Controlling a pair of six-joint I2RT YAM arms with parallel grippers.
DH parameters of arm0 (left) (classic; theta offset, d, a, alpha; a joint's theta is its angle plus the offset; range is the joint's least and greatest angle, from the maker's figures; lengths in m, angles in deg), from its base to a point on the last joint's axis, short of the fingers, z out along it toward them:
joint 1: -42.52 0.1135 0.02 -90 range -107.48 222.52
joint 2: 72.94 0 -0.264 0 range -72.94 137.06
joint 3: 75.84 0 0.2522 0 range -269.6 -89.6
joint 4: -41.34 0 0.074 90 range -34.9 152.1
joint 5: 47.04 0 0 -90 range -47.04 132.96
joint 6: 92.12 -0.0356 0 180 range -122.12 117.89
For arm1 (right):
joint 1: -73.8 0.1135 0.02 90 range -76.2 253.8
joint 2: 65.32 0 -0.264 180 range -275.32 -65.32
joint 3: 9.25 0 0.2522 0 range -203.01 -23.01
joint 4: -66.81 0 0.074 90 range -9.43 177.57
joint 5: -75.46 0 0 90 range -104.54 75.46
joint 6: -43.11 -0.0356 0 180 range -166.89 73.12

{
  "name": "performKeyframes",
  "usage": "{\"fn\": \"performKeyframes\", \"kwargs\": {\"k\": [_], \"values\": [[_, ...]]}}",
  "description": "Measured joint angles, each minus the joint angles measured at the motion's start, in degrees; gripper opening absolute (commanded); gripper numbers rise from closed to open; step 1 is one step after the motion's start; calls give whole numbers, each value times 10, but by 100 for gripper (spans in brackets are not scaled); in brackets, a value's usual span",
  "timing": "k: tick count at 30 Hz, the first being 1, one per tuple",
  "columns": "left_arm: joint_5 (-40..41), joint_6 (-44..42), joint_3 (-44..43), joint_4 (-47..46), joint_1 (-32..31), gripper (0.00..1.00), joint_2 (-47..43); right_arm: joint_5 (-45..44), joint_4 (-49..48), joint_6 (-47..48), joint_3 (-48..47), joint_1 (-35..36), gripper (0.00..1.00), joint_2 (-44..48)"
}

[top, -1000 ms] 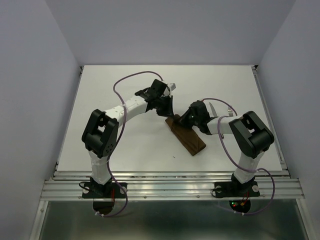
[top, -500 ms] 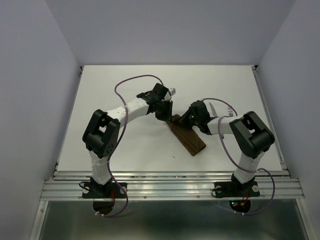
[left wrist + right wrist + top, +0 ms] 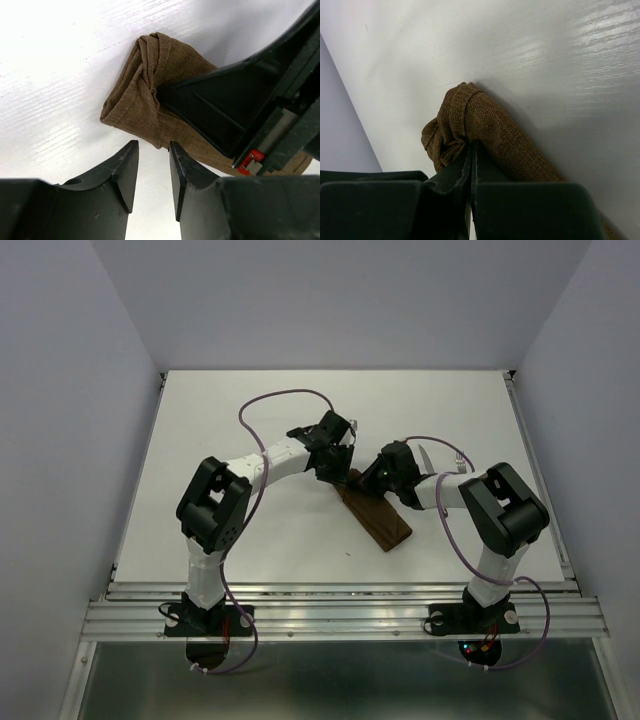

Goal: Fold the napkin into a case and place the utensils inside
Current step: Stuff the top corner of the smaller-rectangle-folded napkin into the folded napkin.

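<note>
The white table fills the middle of the overhead view, and both my arms reach in from the bottom edge toward its centre. My left arm slants up and to the right; my right arm bends back toward the left. Between them lies the case, a narrow dark brown strip running diagonally from centre to lower right. Its upper-left end is bunched and puckered. My right gripper is clenched on that bunched end, the cloth pinched between its fingers. In my left wrist view the case sits in the upper middle. My left gripper hangs at the bottom of that frame, its jaws parted by a narrow gap, grasping nothing and clear of the cloth. The utensils show as small silver glints right of centre, behind my right arm.
</note>
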State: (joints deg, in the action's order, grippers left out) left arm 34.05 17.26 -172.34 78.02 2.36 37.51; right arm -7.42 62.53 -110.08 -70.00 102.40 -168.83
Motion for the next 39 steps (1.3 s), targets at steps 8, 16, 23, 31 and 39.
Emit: {"fn": "performKeyframes", "kwargs": {"k": [8, 16, 23, 31, 39], "values": [[24, 0, -14, 4, -8, 34, 26, 1, 0, 0, 0, 0, 1, 0], [32, 0, -26, 5, -10, 15, 39, 2, 0, 0, -1, 0, 1, 0], [27, -7, -31, 10, -10, 0, 49, 3, 0, 2, -2, 0, 1, 2], [3, -7, -37, 13, -9, 5, 49, 8, 0, 6, -3, 0, 1, 7], [22, -6, -40, 24, -10, 21, 49, 13, 0, 6, -5, 0, 1, 7]]}}
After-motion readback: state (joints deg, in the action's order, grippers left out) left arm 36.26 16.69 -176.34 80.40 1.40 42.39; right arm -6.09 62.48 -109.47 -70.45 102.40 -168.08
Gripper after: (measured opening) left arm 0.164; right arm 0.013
